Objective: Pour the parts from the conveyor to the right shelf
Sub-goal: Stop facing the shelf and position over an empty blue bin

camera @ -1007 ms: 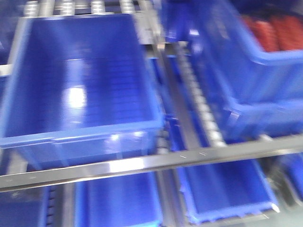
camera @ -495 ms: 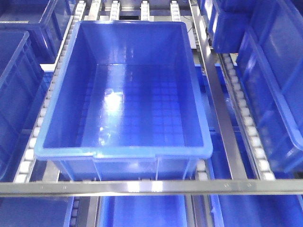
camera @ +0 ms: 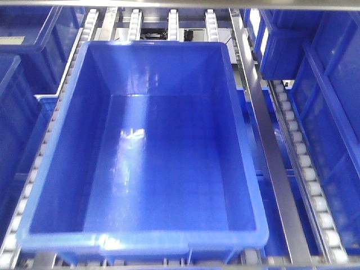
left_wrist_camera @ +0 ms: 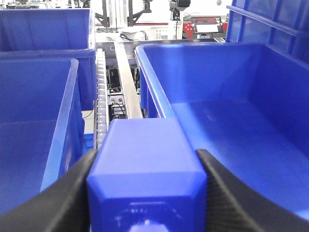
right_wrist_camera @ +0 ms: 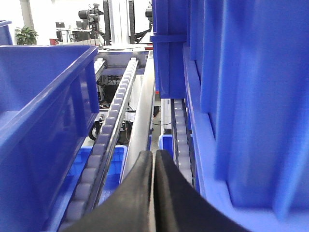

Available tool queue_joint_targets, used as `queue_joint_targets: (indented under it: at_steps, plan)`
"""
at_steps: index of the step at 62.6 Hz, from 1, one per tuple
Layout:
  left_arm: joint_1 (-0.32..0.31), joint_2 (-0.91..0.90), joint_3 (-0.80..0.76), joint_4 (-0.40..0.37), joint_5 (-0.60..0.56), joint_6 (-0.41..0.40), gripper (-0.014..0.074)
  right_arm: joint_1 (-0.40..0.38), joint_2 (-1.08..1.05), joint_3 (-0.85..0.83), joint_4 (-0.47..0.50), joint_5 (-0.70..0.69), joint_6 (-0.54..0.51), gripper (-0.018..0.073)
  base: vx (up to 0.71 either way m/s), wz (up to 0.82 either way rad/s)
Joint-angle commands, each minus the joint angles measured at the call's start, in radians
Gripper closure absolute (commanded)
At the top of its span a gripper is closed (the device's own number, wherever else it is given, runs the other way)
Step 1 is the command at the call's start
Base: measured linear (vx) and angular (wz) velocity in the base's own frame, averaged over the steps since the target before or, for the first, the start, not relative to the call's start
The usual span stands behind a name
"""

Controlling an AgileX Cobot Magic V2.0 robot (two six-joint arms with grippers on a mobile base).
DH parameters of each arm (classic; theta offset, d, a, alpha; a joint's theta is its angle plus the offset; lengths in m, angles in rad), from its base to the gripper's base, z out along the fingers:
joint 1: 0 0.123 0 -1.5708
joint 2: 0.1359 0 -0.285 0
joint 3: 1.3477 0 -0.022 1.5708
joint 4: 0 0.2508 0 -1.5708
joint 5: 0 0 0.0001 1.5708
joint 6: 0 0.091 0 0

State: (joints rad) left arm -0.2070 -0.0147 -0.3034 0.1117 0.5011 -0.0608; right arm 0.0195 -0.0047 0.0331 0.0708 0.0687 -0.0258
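Nearest your left wrist camera, the left gripper (left_wrist_camera: 147, 195) is clamped on a blue block (left_wrist_camera: 145, 154), its black fingers (left_wrist_camera: 231, 198) pressing both flanks. The block hangs over the gap between two bins, just beside the near rim of the large blue bin (left_wrist_camera: 150, 82) and not above its floor. Your right gripper (right_wrist_camera: 154, 179) is closed with its fingers touching, nothing between them, and points along a roller track (right_wrist_camera: 111, 125) and a steel rail (right_wrist_camera: 142, 116) of the right shelf (camera: 270, 152). By these views, pick-up and carry look finished. What is left is to move across the rim and release, since the large bin shows a bare, glossy floor from the front camera and no part inside it. The roller conveyor tracks are in view. White rollers (camera: 306, 169) flank the bin, with a neighbouring bin (left_wrist_camera: 72, 96) to its left. Beyond the shelf lies a bright hall, with blurred equipment and a potted plant (right_wrist_camera: 26, 35) far off.
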Motion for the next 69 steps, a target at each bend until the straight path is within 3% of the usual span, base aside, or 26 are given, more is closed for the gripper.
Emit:
queue_joint_targets:
  at_steps: [1,69]
  plan:
    - [-0.008,-0.002,-0.027,0.0,-0.084,-0.003,0.0603,-0.003,0.015,0.015,-0.006,-0.075,-0.007,0.0568,0.17,-0.02]
    - [-0.008,-0.002,-0.027,0.0,-0.084,-0.003,0.0603,-0.003,0.015,0.015,-0.006,-0.075,-0.007,0.0568,0.06,-0.02]
